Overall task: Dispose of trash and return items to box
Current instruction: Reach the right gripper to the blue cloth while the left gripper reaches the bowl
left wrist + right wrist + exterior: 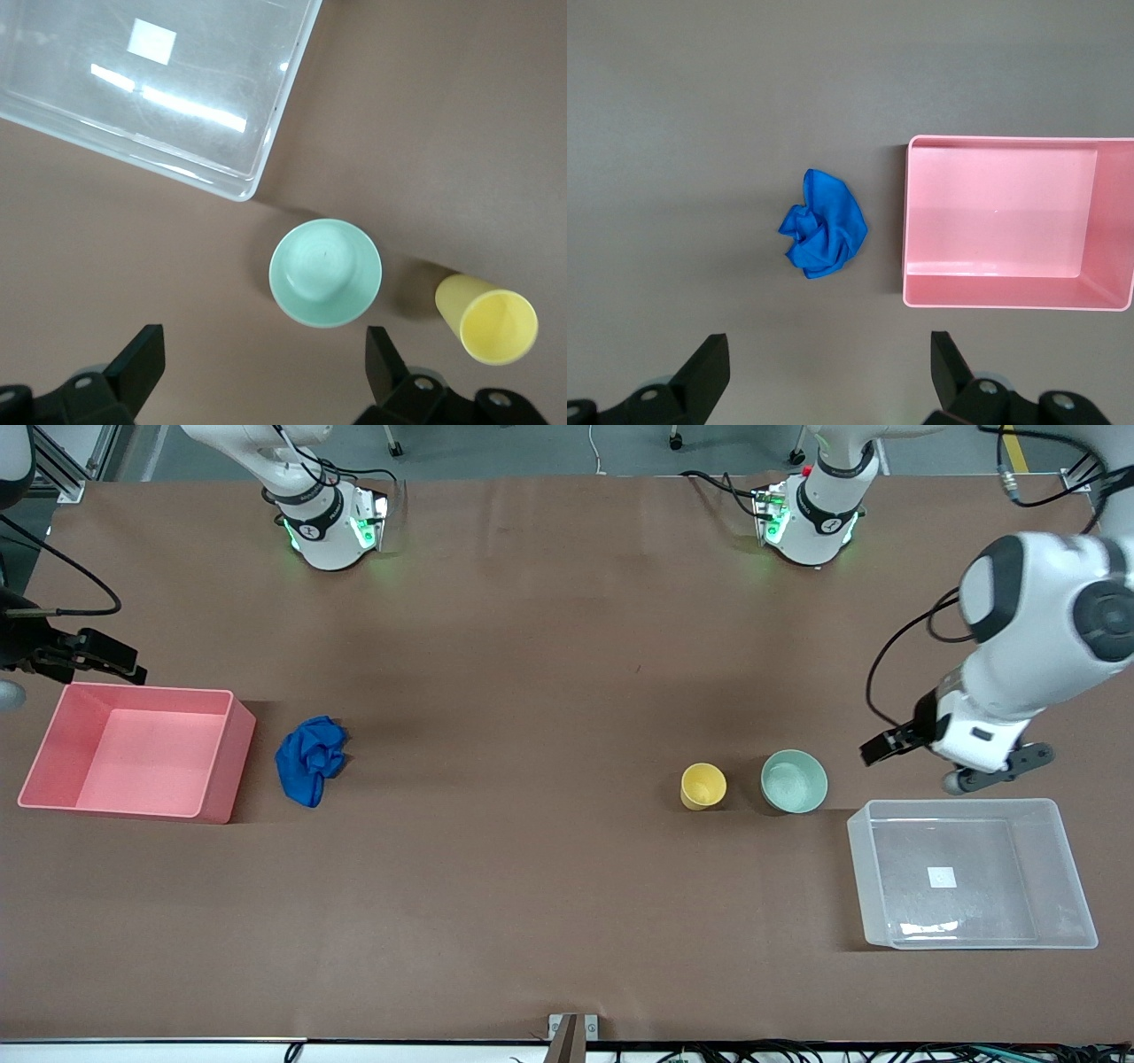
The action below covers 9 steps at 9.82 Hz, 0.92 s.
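The blue cloth wad (310,759) lies on the table beside the pink bin, and also shows in the right wrist view (824,225). The yellow cup (702,786) and the mint-green bowl (794,780) stand side by side, upright, next to the clear box (1072,886). The box holds nothing but its white sticker. My left gripper (886,746) hovers open and empty over the table by the bowl and the box's farther edge. In its wrist view (263,345) the bowl (325,272), the cup (489,320) and the box (283,97) show. My right gripper (115,662) hovers open and empty (828,347) by the pink bin's farther edge.
The pink rectangular bin (221,766) stands empty at the right arm's end of the table, and also shows in the right wrist view (1010,292). Both arm bases stand along the table's edge farthest from the front camera. Brown tabletop lies between the cloth and the cup.
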Each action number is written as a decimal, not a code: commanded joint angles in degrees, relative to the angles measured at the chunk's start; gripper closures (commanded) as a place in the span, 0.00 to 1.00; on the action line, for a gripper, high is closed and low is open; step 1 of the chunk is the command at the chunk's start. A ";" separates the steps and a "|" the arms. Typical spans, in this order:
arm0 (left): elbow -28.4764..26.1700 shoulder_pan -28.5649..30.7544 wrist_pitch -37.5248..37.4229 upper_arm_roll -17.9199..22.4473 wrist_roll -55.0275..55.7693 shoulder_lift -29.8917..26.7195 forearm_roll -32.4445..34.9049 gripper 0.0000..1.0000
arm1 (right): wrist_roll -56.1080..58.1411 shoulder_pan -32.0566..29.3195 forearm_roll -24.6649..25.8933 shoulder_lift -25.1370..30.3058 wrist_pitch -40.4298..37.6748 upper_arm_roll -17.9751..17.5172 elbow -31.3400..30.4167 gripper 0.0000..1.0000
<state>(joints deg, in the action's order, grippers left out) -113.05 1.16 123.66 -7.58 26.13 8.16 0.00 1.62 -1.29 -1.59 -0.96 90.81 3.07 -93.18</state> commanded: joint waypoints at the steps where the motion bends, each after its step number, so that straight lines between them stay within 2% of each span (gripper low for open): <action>1: -9.09 0.42 13.74 -0.06 0.76 2.64 0.09 0.00 | 0.32 -0.82 -0.08 0.52 4.09 -0.43 -4.98 0.00; 2: -10.68 0.42 18.94 -0.06 0.76 4.91 0.09 0.00 | 0.23 -0.39 -0.08 0.35 6.11 -0.52 -7.00 0.00; 4: -12.36 0.51 27.30 -0.06 0.85 9.84 0.09 0.00 | 0.23 1.19 -0.08 0.17 16.71 -0.61 -16.46 0.01; 5: -12.98 0.51 30.12 -0.06 0.85 11.86 0.09 0.03 | -0.38 2.94 -0.16 0.08 23.38 -0.61 -21.47 0.02; 7: -12.98 0.42 31.55 -0.15 0.85 14.77 0.09 0.23 | -0.47 3.57 -0.08 -4.46 36.04 -0.61 -28.53 0.02; 8: -12.98 0.34 31.47 -0.15 0.85 15.48 0.09 0.35 | -0.39 3.49 -0.08 -7.79 39.76 -0.61 -29.25 0.02; 9: -12.98 0.25 31.47 -0.15 0.85 16.01 0.09 0.51 | -0.38 3.57 -0.08 -11.05 42.05 -0.61 -29.34 0.02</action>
<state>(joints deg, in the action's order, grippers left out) -125.45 1.47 153.99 -7.59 26.21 22.42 0.00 1.50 2.33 -1.65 -8.68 130.29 2.41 -122.46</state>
